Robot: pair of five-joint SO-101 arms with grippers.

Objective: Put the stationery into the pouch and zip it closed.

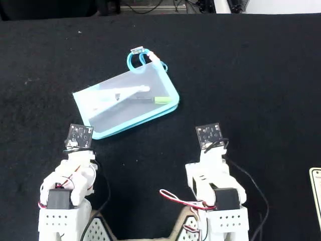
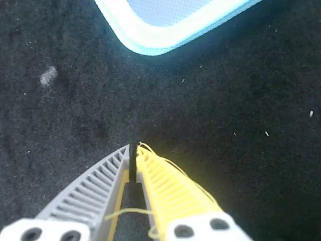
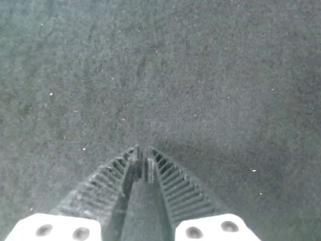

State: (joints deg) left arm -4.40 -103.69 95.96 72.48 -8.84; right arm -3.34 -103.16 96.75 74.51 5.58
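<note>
A translucent pouch (image 1: pixel 125 103) with a light blue rim lies flat on the black table, its blue loop and zip pull (image 1: pixel 139 54) at the far end. Inside it I see a white pen (image 1: pixel 120 94) and a pen with a green cap (image 1: pixel 150 100). A corner of the pouch (image 2: pixel 170 25) lies just beyond my left gripper (image 2: pixel 134 149), which is shut and holds nothing. My right gripper (image 3: pixel 142 152) is also shut, over bare cloth. Both arms (image 1: pixel 75 165) (image 1: pixel 213 170) are folded back near the table's front edge, apart from the pouch.
Black cloth (image 1: pixel 251 90) covers the whole table. The edge of a pale card (image 1: pixel 316 193) shows at the right border. Cables (image 1: pixel 175 198) hang between the two arm bases.
</note>
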